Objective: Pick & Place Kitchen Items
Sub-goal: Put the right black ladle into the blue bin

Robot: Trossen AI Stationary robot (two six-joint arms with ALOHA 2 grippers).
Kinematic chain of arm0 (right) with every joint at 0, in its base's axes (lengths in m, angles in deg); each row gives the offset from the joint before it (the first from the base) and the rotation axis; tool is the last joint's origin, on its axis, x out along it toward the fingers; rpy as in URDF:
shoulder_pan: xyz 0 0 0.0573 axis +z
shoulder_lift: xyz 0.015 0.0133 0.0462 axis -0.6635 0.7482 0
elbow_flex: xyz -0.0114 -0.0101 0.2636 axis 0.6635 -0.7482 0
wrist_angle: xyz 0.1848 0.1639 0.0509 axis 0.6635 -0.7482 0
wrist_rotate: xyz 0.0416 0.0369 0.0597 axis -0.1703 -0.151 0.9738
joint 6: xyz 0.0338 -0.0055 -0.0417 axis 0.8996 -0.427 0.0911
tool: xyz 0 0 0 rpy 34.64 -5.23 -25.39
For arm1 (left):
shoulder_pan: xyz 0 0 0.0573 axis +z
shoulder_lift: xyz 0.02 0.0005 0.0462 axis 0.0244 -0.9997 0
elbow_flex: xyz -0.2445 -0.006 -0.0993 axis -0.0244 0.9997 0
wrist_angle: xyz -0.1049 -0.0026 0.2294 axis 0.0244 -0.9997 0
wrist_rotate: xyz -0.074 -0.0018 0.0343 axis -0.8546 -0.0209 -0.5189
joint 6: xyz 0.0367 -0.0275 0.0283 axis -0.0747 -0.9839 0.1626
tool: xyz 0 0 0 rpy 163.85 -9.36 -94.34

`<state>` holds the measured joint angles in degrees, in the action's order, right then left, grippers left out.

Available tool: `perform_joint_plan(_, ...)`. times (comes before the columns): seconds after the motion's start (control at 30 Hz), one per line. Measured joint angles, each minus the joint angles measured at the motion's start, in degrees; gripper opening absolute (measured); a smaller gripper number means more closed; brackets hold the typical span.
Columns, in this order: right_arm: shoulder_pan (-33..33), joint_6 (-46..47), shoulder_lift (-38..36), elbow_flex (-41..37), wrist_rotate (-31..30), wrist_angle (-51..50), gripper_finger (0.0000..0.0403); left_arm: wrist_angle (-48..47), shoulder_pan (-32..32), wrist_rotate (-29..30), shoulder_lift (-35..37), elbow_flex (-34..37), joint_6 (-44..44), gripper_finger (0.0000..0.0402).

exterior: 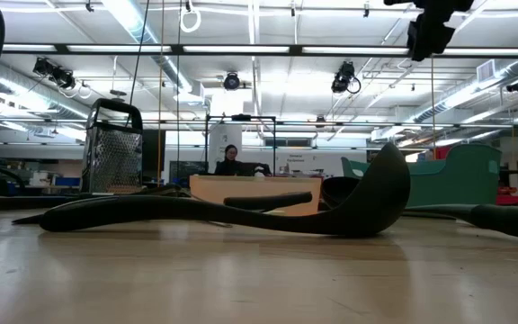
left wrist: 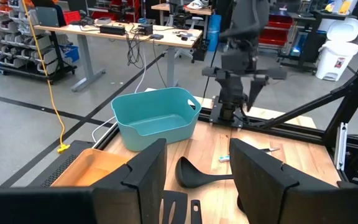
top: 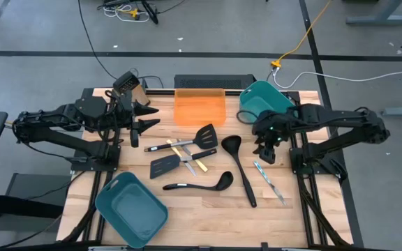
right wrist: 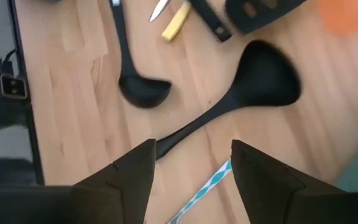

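Nearest the front edge of the table (top: 208, 216) we see a teal bin (top: 131, 209) standing empty, so we judge no utensil has been placed yet. Just beyond it the kitchen items lie loose on the wood: a black ladle (top: 199, 185) lying crosswise, a second ladle (top: 239, 167) running front to back, two spatulas (top: 167, 167) and (top: 202, 135), yellow-handled pieces (top: 181, 150) between them, and a slim piece with a teal-patterned handle (top: 267, 180) toward the right.

Our right gripper (top: 266, 148) hangs above that slim piece and the long ladle's handle, fingers apart and holding nothing; we judge it is lining up for a pick there. Our left gripper (top: 147, 117) waits at the table's left rear, jaws also spread and empty.

Farther back sit the orange tray (top: 199, 106) and a second teal bin (top: 264, 99).

The right wrist view shows the patterned handle (right wrist: 207, 186) just between the fingers, which the overhead view leaves vague. The low view shows a box grater (exterior: 112, 148) and alone shows a person beyond the table.
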<state>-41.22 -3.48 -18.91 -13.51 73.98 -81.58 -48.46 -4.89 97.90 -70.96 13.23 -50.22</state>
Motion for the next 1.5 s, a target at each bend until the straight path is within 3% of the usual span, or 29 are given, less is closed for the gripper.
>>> perform_joint_plan(0.7,11.7,10.9,12.7,0.0,-0.1,-0.6,0.0215,0.0,0.0,-0.5,0.0,0.0,1.3,0.0181)
perform_joint_plan(1.0,13.4,15.1,19.9,0.0,0.2,0.3,0.0215,0.0,0.0,-0.5,0.0,0.0,1.5,0.0181)
perform_joint_plan(1.23,13.6,14.6,24.8,0.0,1.0,1.3,0.0215,0.0,0.0,-0.6,0.0,0.0,7.1,0.0181)
perform_joint_plan(1.5,13.6,15.6,25.4,0.0,3.2,1.2,0.0215,0.0,0.0,-0.6,0.1,0.0,8.3,0.0181)
